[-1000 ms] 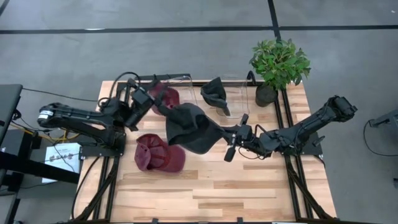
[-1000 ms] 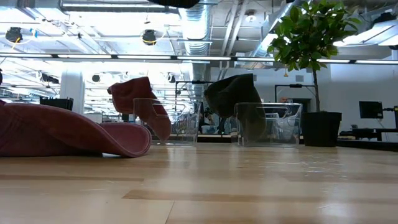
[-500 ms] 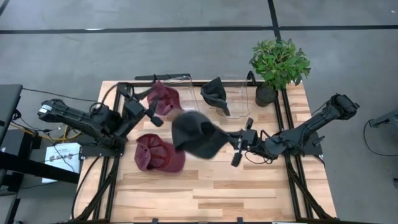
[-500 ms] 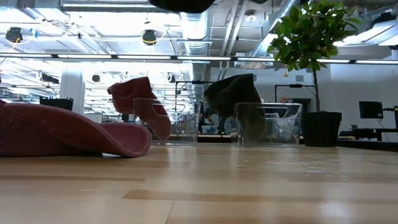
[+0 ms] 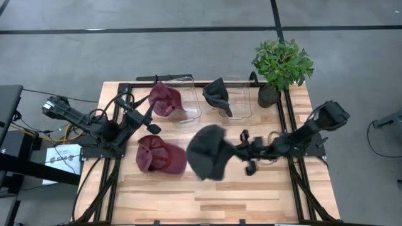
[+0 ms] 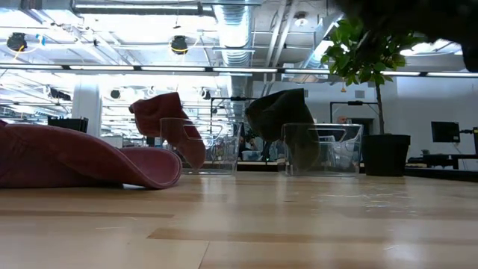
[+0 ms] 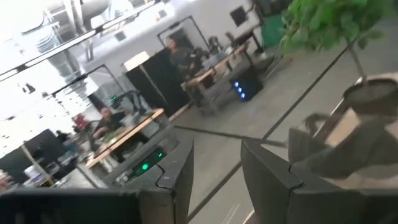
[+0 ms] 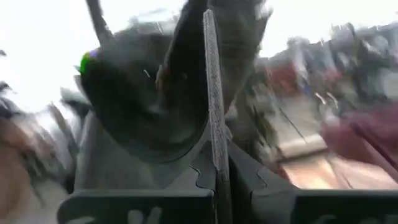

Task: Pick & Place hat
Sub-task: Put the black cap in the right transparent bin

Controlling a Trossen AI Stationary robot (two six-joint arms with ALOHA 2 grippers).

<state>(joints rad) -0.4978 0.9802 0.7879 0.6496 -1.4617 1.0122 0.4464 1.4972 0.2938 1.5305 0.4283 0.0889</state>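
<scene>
The right pincer (image 5: 242,149) is clamped on the brim of a dark hat (image 5: 209,152), held above the desk (image 5: 251,194) near its centre. At nine o'clock of it a maroon hat (image 5: 158,155) lies on the wood. The left pincer (image 5: 151,122), fingers apart and empty, hangs toward ten o'clock, beside the left clear bin (image 5: 185,100).

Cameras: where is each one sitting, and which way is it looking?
High view: above the table, facing straight down; both arms show, the right tool shut on the dark hat.
Low view: at tabletop height, facing the room; no arm clearly shows.
Left wrist view: on the left arm, facing the room past its open fingers.
Right wrist view: on the right arm, facing the dark hat pinched in its fingers.
Shared: high and low views both show the maroon hat lying on the table.
</scene>
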